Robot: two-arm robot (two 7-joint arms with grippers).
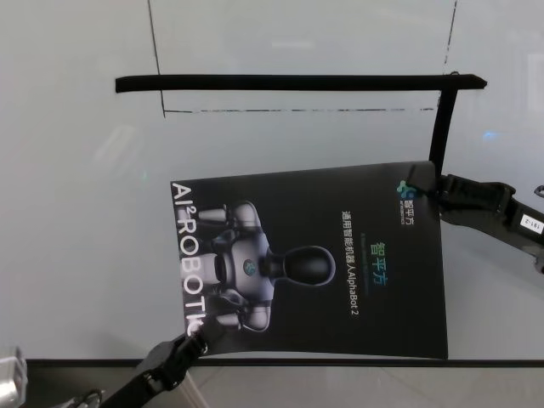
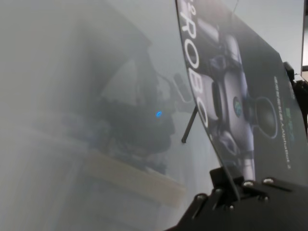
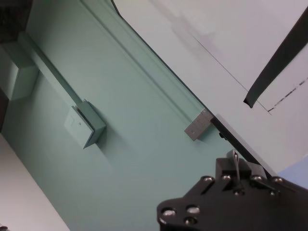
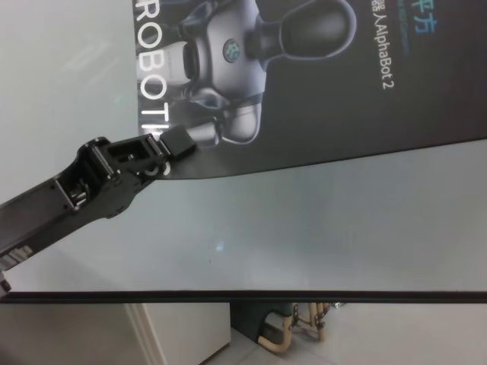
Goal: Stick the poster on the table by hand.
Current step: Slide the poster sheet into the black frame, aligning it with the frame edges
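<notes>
The poster lies printed side up on the counter, its near edge just short of the counter's front edge. Two black tape strips are on the counter beyond it: a long one running across, well apart from the poster's far edge, and a shorter one dropping from that strip's right end to the poster's far right corner.

The left tool is clamped on the poster's near left corner, over the end of the white "ROBOT" lettering. In the left wrist view the sheet rises from that tool and bows upward, so this corner appears lifted off the counter. The right tool sits at the poster's far right corner; the right wrist view shows a thin edge nipped between its fingers, so it looks closed on the sheet there too.

Risks from here, as I judge them:
- With diagonal corners held, any uneven pull could skew the poster away from the dashed guide line under the long strip.
- The bow by the left tool could trap air or set a crease if that corner goes down first.
- A thin sheet may tear or slip where it is pinched if the arms pull apart too hard.
- The short strip could stick to the right tool rather than to the poster.
</notes>
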